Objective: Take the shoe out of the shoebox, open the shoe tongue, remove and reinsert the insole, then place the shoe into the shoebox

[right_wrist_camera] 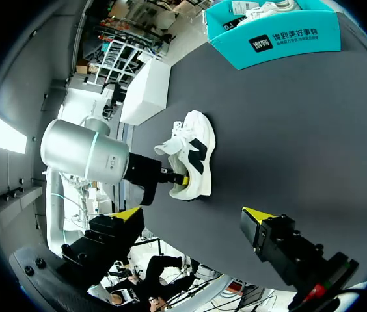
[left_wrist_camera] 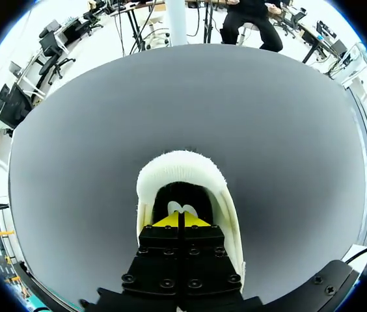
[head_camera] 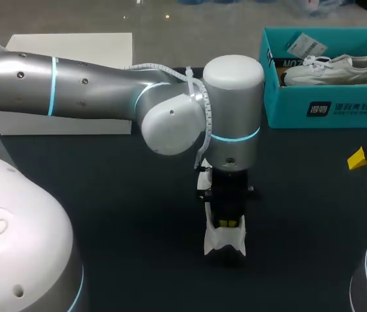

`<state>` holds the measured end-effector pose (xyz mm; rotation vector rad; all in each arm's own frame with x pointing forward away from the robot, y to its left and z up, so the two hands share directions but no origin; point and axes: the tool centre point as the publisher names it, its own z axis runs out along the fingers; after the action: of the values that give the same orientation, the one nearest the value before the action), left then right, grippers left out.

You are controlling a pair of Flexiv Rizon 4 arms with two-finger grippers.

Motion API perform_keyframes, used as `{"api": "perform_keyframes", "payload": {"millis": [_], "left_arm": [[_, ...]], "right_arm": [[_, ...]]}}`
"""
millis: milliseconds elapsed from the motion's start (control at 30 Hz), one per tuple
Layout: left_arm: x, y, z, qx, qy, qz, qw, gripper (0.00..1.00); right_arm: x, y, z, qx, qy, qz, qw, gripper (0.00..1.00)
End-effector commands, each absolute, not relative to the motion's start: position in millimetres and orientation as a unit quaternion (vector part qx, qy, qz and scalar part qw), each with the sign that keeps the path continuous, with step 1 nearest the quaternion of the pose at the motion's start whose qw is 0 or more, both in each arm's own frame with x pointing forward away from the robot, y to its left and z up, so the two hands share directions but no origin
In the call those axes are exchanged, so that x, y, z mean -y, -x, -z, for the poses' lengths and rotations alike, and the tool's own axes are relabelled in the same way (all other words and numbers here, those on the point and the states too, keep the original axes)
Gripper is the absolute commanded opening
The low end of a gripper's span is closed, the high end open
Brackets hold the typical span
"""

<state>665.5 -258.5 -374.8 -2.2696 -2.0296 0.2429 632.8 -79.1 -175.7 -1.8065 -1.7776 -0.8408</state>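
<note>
The left pincer is seen with its yellow tips pressed together, sunk into the heel opening of the white shoe. Whether anything is pinched there cannot be made out. In the head view the shoe's front is hidden under the arm. The shoe is rested near the middle of the tabletop, with open dark surface all round. The right pincer is held wide apart with nothing in it, and only partly shown in the head view. Farthest, the teal shoebox is set at the far right corner, with a second shoe laid inside.
</note>
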Motion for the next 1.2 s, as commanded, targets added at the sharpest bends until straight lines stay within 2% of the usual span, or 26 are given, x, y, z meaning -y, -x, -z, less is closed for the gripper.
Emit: {"api": "perform_keyframes", "payload": {"millis": [33, 200, 500, 1000, 1200], "left_arm": [[261.6, -660.9, 391.7, 0.661, 0.745, -0.085, 0.032, 0.0], [267.6, -660.8, 416.7, 0.662, 0.741, -0.095, 0.052, 0.0], [252.6, -671.1, 381.0, 0.68, 0.73, -0.072, 0.012, 0.0], [249.9, -679.2, 407.6, 0.683, 0.727, -0.069, 0.023, 0.0], [246.4, -682.5, 383.5, 0.68, 0.732, -0.048, 0.005, 0.0]], "right_arm": [[79.1, -623.3, 175.2, 0.635, 0.667, 0.329, 0.208, 1.0], [79.1, -623.3, 175.2, 0.635, 0.667, 0.329, 0.208, 1.0], [79.1, -623.3, 175.2, 0.635, 0.667, 0.329, 0.208, 1.0], [79.1, -623.3, 175.2, 0.635, 0.667, 0.329, 0.208, 1.0], [79.1, -623.3, 175.2, 0.635, 0.667, 0.329, 0.208, 1.0]]}}
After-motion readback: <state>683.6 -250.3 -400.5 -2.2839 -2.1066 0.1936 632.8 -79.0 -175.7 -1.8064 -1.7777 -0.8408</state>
